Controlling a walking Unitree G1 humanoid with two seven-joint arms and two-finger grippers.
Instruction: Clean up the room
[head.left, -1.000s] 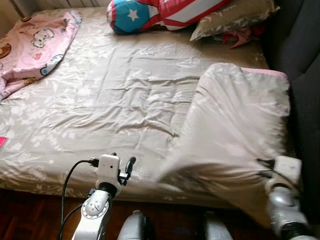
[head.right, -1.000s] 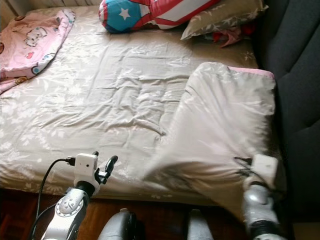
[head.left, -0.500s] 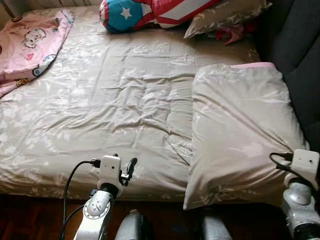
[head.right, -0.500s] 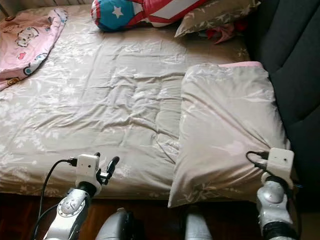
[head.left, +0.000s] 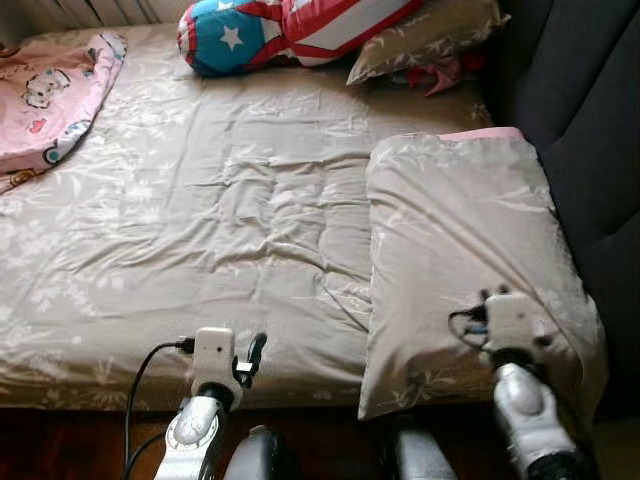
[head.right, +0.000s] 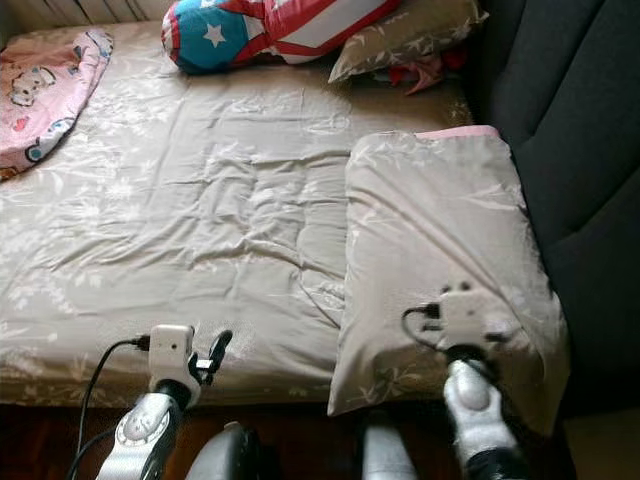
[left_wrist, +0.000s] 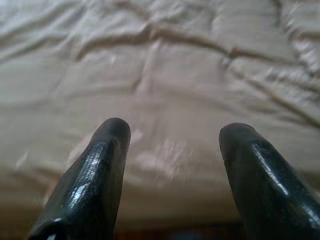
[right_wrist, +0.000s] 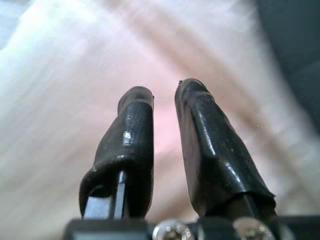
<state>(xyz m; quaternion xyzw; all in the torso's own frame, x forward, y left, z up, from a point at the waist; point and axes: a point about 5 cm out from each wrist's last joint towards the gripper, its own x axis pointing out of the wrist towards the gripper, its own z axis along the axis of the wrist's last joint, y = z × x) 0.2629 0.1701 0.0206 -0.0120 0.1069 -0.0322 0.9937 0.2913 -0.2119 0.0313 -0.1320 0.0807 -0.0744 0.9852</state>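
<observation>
- Bed (head.left: 200, 200): takes up most of the head views, covered by a beige sheet with a pale leaf print, wrinkled in the middle.
- Dark upholstered panel (head.left: 590, 110): runs along the right side of the bed.
- Beige pillow (head.left: 460, 230): lies flat on the right part of the bed, against the dark panel. Same leaf print as the sheet. A pink edge shows at its far end; its near end reaches the bed's front edge.
- Pink cartoon blanket (head.left: 50, 95): bunched at the far left corner of the bed, well apart from the beige pillow.
- Star-and-stripes cushion (head.left: 280, 25): blue, red and white, at the head of the bed.
- Second beige pillow (head.left: 420, 40): just beside the cushion, tilted, with something red (head.left: 440, 72) poking out beneath it.
- Right gripper (right_wrist: 162, 95): over the near end of the beige pillow. Fingers close together with a narrow gap between them; nothing is seen pinched there. The pale fabric behind is blurred.
- Left gripper (left_wrist: 172, 132): at the front edge of the bed, pointing over the sheet. Fingers spread wide, holding nothing.
</observation>
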